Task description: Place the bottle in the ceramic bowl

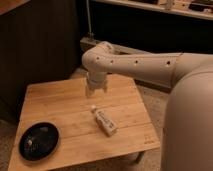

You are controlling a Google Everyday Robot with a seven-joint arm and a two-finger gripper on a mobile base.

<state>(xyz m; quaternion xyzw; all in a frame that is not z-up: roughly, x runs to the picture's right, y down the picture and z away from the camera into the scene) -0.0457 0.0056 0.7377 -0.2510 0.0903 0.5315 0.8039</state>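
The white robot arm [135, 65] reaches over the light wooden table [55, 102]. Its claw [95, 93] hangs above the middle, fingers spread and empty. Just nearer the camera, a small pale translucent plastic bottle [104, 122] with a white cap lies on its side. A shallow glossy black bowl [39, 141] sits well apart at the near-left corner.

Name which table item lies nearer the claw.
The bottle, on its side, close by the open claw hovering over the table; the black bowl sits off at a corner.
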